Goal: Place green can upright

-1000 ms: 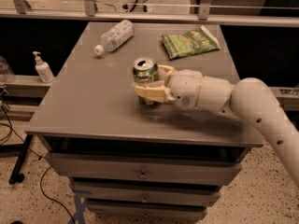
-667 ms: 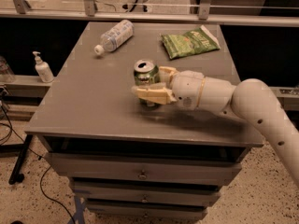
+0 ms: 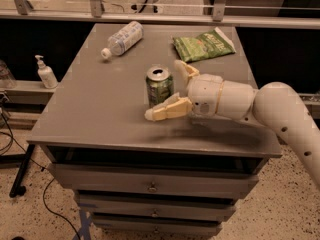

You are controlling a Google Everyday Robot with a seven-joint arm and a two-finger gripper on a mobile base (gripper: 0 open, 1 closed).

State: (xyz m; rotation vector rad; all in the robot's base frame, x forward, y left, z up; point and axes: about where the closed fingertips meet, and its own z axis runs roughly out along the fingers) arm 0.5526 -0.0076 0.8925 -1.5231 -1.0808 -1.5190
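Note:
The green can [image 3: 159,86] stands upright on the grey table [image 3: 100,109], near its middle, silver top with pull-tab facing up. My gripper [image 3: 163,90] reaches in from the right at table height. It is open, with its fingers spread to either side of the can. The near finger [image 3: 167,110] lies just in front of the can's base. The far finger [image 3: 186,70] is behind and to the right of the can. Neither finger clamps the can.
A clear plastic bottle [image 3: 121,38] with a white cap lies on its side at the table's back left. A flat green snack bag [image 3: 203,44] lies at the back right. A pump bottle [image 3: 46,73] stands on a ledge left of the table. Drawers sit under the tabletop.
The fingers, which were shut on the can, have spread apart. The can now stands on the table by itself. The arm has barely shifted.

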